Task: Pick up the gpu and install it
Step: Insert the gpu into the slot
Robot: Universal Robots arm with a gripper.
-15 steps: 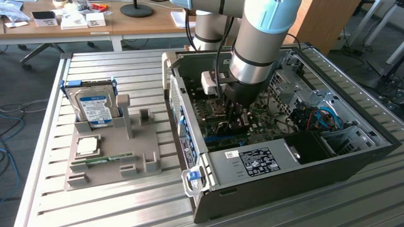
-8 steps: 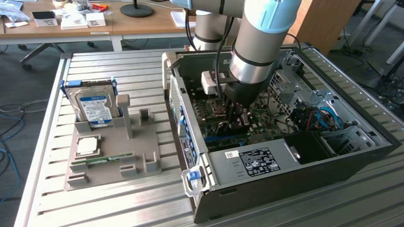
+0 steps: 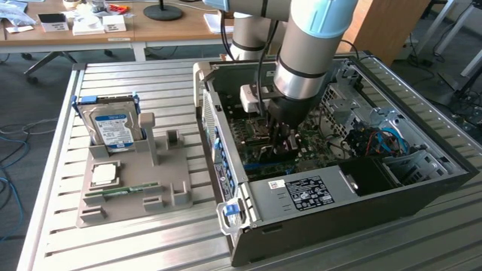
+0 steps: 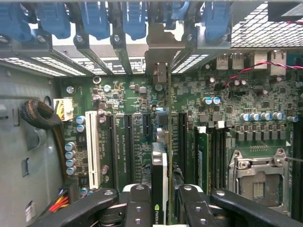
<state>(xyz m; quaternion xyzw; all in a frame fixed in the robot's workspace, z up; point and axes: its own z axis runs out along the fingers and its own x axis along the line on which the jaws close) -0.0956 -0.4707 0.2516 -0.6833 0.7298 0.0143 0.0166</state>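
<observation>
Exterior view: slatted metal table point(image 3: 135, 79) carries the open PC case point(image 3: 421, 192) on the view's right and a grey fixture tray point(image 3: 128, 212) on its left. The arm point(image 3: 309, 51) reaches down into the case, w/ the gripper point(image 3: 283, 138) low over the motherboard point(image 4: 123, 94).

Contents: the case holds the board, a labelled power supply point(image 3: 301, 192) at the near wall and blue cables point(image 3: 391, 141) toward the far side. The tray holds a hard drive point(image 3: 113, 127) standing upright, a CPU chip point(image 3: 103, 174) lying flat and a green memory stick point(image 3: 121, 192) on its long edge beside it.

Step in hand, by the look of it: install, not pickup. In the wrist view the gpu point(image 4: 159, 165) stands edge-on betw. the fingers point(image 4: 138, 203), which are clamped on it from both sides. The card sits in line w/ a black slot, a couple of slots right of the white slot point(image 4: 92, 156), well apart from the bare CPU socket point(image 4: 258, 179). Its metal bracket point(image 4: 158, 61) points at the rear openings under the blue latches point(image 4: 94, 19).

Whether the card edge is fully down in the slot can't be told (the card itself hides the contact line). Seating likely calls for a straight push, card kept square to the slot and the bracket lined up at the rear.
</observation>
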